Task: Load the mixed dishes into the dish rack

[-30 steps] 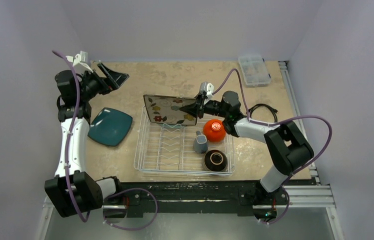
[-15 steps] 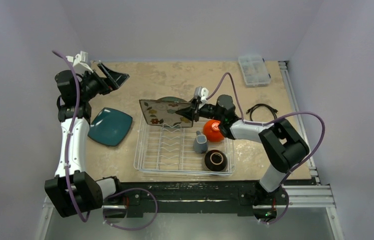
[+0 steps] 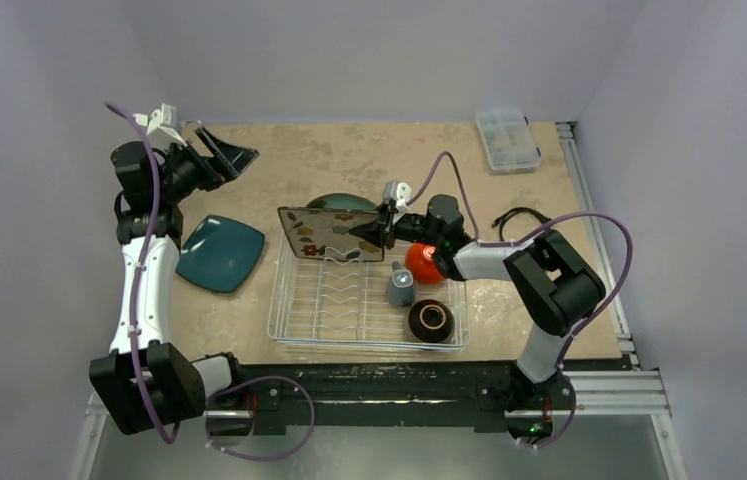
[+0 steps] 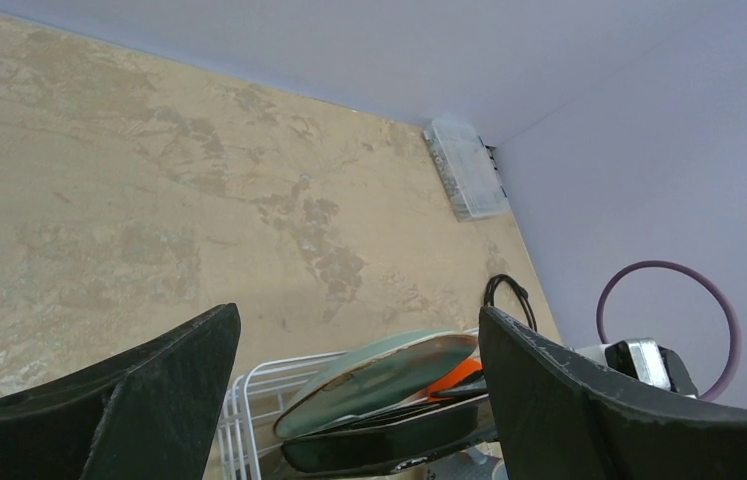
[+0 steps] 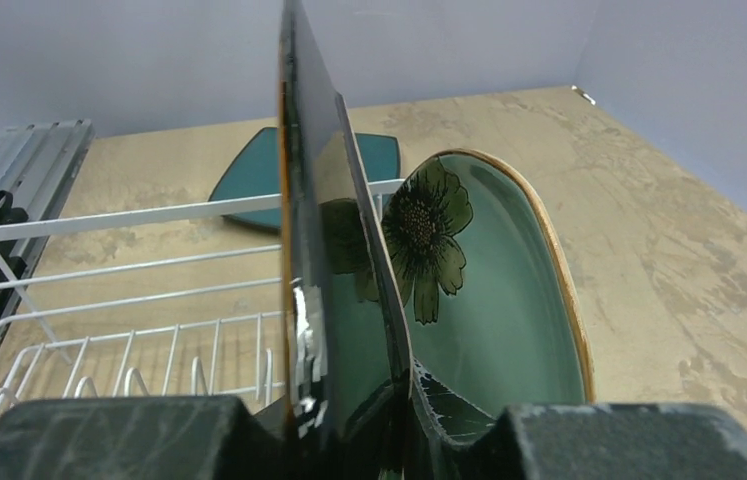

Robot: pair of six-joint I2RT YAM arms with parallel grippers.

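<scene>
Flower plate (image 3: 324, 233) moved lower at rack (image 3: 349, 342) far end, R claw (image 3: 361, 230) clamped on it; L claw (image 3: 229, 152) wide open.

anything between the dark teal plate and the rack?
No. Top view: only a narrow strip of bare table between the dark teal plate and the rack.

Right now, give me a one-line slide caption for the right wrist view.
Right gripper holds the flower-patterned plate upright on edge at the dish rack, a pale-teal plate beside it.
</scene>
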